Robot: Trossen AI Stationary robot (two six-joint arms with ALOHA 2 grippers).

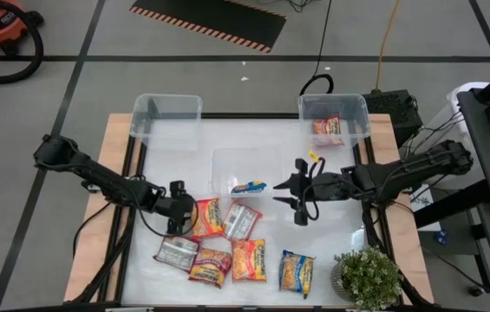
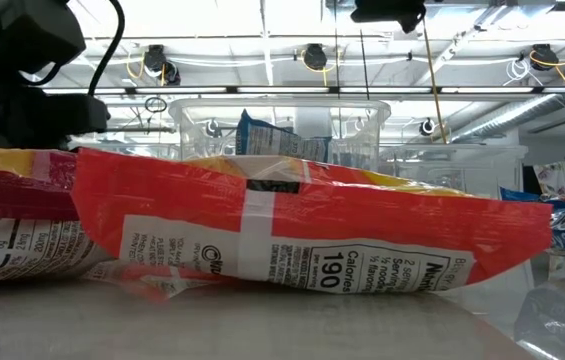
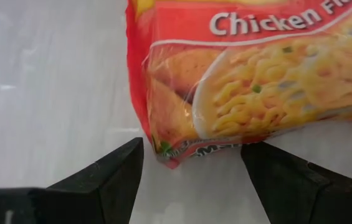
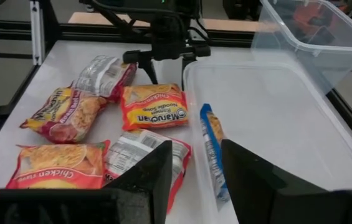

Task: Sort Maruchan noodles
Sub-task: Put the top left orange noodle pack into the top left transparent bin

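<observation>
Several Maruchan noodle packets lie flat on the white table. My left gripper point(image 1: 184, 211) stands open and low at the left end of an orange-red chicken packet point(image 1: 207, 217). Its two fingers stand on either side of that packet's corner point(image 3: 171, 154), apart from it. Beside that packet lies a silver-red packet point(image 1: 240, 219). Nearer the front edge lie a silver-grey one point(image 1: 176, 252), a red-pink one point(image 1: 212, 266), an orange one point(image 1: 248, 259) and a blue-yellow one point(image 1: 296, 272). My right gripper point(image 1: 290, 192) hangs open above the table, right of the middle bin, holding nothing point(image 4: 195, 149).
Three clear bins stand on the table. The far-left bin point(image 1: 166, 117) holds nothing that shows. The middle bin point(image 1: 227, 160) holds a blue packet point(image 1: 249, 185), and the far-right bin point(image 1: 353, 113) a red one point(image 1: 327, 128). A potted plant point(image 1: 368, 277) stands at the near right corner.
</observation>
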